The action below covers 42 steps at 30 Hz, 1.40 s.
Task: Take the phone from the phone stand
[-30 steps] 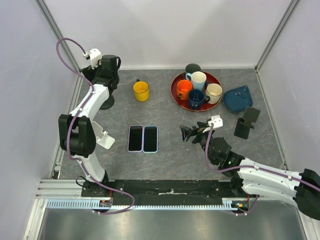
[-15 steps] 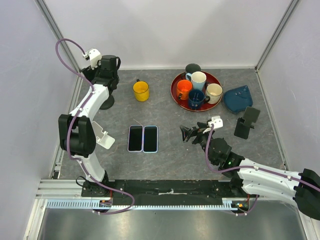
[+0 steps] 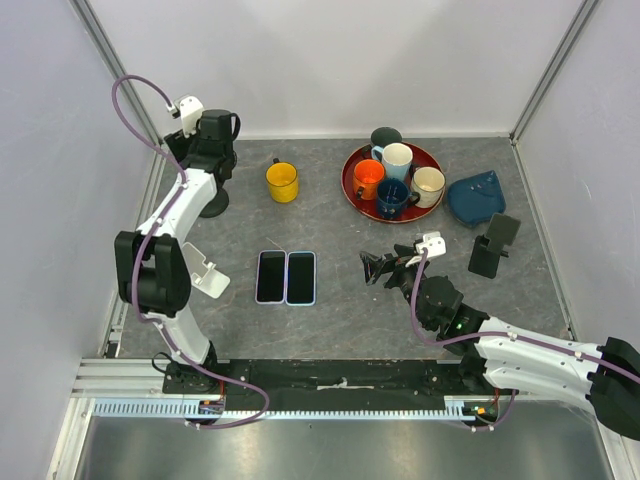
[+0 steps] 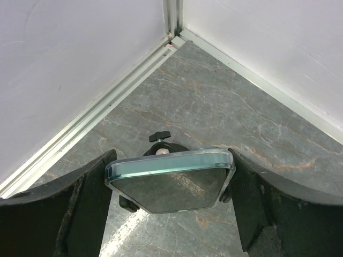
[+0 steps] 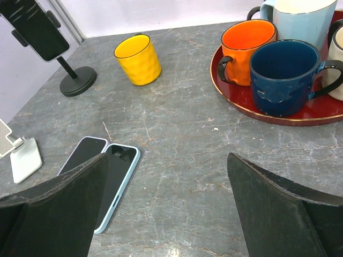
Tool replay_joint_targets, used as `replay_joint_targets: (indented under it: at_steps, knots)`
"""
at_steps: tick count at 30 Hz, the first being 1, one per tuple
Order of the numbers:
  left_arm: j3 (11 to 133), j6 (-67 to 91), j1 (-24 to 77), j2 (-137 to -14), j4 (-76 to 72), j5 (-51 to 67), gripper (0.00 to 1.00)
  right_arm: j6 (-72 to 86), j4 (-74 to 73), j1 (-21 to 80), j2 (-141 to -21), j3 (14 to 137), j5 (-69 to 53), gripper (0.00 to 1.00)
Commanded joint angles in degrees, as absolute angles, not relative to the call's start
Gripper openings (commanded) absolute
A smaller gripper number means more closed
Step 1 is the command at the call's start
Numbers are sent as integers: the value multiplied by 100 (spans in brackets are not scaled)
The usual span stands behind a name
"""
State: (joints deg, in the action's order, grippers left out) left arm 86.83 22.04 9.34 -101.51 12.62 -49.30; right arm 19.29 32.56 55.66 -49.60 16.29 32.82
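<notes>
The phone (image 4: 169, 184), in a clear teal-edged case, sits on the black phone stand (image 4: 159, 144) in the far left corner. My left gripper (image 4: 169, 176) is over it, and both fingers press against the phone's side edges. The stand's black clamp tabs still show at the phone's sides. In the top view the left gripper (image 3: 214, 150) covers the phone, and only the stand's round base (image 3: 212, 206) shows. The right wrist view shows this phone (image 5: 35, 25) above the base (image 5: 78, 81). My right gripper (image 3: 376, 268) is open and empty, well above the middle of the table.
Two phones (image 3: 271, 277) (image 3: 301, 277) lie flat side by side mid-table. A white stand (image 3: 205, 275) sits at the left. A yellow mug (image 3: 283, 182), a red tray (image 3: 352, 188) of mugs and a blue pouch (image 3: 477, 197) stand at the back. Another black stand, empty, is at the right.
The left wrist has shifted very slightly at the stand. The right arm has not moved.
</notes>
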Motion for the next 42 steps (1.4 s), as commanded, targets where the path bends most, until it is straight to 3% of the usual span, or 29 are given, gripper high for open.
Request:
replay_joint_targets:
  at_steps: [1,14,27,42]
  knots:
    - [8807,1723,993,-9651,932,-4466,32,1942,3472,5572,-4966,1635,3226,98]
    - [8894,1239,1248,-9167,932,-3578,8,1890,3199,5555,-5133,1854,3147,98]
    - [8939,590,1819,-8561,1335,-2444,7,1749,2936,5564,-5098,2083,3041,98]
    - [8807,352,3682,-8156,1652,-976,7,1617,1618,5572,-4316,2566,2882,98]
